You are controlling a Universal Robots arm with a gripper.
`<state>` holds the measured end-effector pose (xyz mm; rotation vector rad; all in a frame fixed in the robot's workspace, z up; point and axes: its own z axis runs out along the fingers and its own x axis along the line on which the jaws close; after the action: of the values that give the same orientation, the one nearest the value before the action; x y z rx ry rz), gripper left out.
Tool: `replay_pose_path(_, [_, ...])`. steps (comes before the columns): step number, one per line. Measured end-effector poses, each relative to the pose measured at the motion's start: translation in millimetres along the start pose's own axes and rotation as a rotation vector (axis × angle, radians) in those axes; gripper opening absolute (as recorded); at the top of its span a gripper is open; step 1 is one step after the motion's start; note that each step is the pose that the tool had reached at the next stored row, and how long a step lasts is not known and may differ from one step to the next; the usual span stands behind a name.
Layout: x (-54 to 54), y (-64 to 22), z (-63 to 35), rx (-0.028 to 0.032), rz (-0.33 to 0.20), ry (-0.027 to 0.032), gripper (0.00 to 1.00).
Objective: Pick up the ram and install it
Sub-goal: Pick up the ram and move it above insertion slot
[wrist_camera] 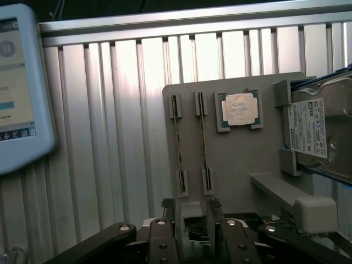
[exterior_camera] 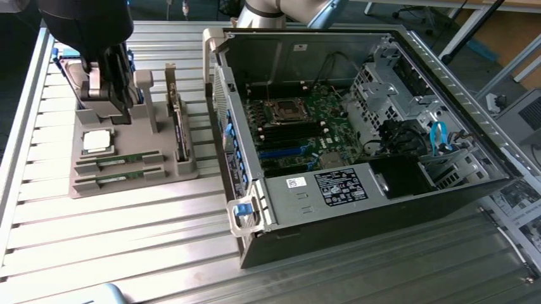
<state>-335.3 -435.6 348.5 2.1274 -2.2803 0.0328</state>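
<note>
Ribbed aluminium table [exterior_camera: 127, 221] carries a grey holder [exterior_camera: 173, 180] with two ram sticks [exterior_camera: 121, 159], jaws about half open above it.

The arm [exterior_camera: 268, 11] is a smooth, rounded silver-grey tube. Its gripper [wrist_camera: 191, 208] is matte black and bulky, with jointed links dotted by bright round screws and slim ridged fingertips [wrist_camera: 168, 204].

Cuts off the hard drive [wrist_camera: 336, 110] and the screen [wrist_camera: 19, 82] at the wrist view's edge. Hides part of the grey holder [exterior_camera: 127, 183] behind the black arm [exterior_camera: 89, 31] in the exterior view. Can't make out chips on the ram [wrist_camera: 202, 140].
</note>
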Motion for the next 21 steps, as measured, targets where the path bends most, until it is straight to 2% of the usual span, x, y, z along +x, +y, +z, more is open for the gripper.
replay_pose_path(21, [-0.2,0.0,8.0,0.0,-0.001,0.0,0.36])
